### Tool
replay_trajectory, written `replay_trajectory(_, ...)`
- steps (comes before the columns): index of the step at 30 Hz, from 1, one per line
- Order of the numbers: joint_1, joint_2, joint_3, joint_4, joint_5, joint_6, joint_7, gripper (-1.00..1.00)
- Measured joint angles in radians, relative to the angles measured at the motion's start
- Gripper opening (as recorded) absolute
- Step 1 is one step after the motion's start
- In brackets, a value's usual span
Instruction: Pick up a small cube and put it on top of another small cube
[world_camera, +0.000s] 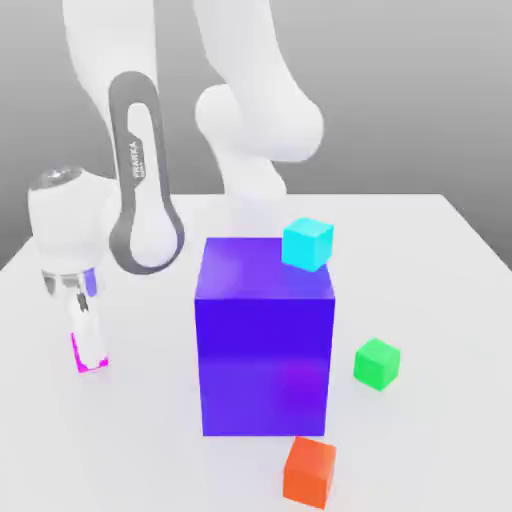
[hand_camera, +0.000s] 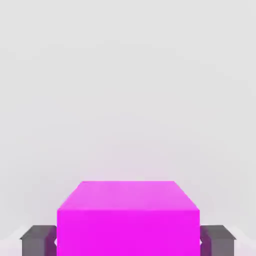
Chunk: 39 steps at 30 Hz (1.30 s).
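The small magenta-pink cube (world_camera: 78, 358) is at the exterior view's left, low at the white table (world_camera: 440, 300), and mostly covered by a finger. My gripper (world_camera: 88, 350) points straight down over it. In the hand view the magenta cube (hand_camera: 128, 220) fills the space between the two dark fingertips (hand_camera: 39, 241), which press against its two sides; the gripper (hand_camera: 128, 241) is shut on it. The small green cube (world_camera: 377, 363) rests on the table at the exterior view's right, on the other side of the big block and far from the gripper.
A big blue-violet block (world_camera: 265, 340) stands in the middle, between the gripper and the green cube. A small cyan cube (world_camera: 307, 243) shows by the block's far upper corner. A small orange-red cube (world_camera: 310, 472) sits in front of the block.
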Motion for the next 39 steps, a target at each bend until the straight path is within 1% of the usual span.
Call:
replay_trajectory(2, -0.009, 0.009, 0.008, 0.002, 0.0, 0.008, 0.0, -1.0)
replay_trajectory(4, 0.014, -0.029, -0.016, -0.005, -0.015, -0.023, 0.014, -1.0)
replay_trajectory(6, 0.043, -0.093, -0.057, -0.018, -0.065, -0.073, 0.053, -1.0)
replay_trajectory(9, 0.06, -0.199, -0.101, -0.04, -0.167, -0.157, 0.127, -1.0)
replay_trajectory(11, 0.046, -0.261, -0.103, -0.044, -0.226, -0.201, 0.166, -1.0)
replay_trajectory(13, 0.044, -0.296, -0.094, -0.019, -0.274, -0.206, 0.212, -1.0)
replay_trajectory(16, 0.139, -0.344, -0.017, 0.009, -0.315, -0.221, 0.342, -1.0)
replay_trajectory(19, 0.194, -0.387, 0.071, 0.034, -0.344, -0.237, 0.484, -1.0)
replay_trajectory(28, 0.386, -0.486, 0.398, 0.101, -0.383, -0.279, 0.886, -1.0)
replay_trajectory(35, 0.555, -0.539, 0.669, 0.116, -0.349, -0.312, 1.182, -1.0)
replay_trajectory(36, 0.587, -0.546, 0.696, 0.11, -0.328, -0.319, 1.212, -1.0)
replay_trajectory(39, 0.681, -0.563, 0.69, 0.062, -0.228, -0.342, 1.216, -1.0)
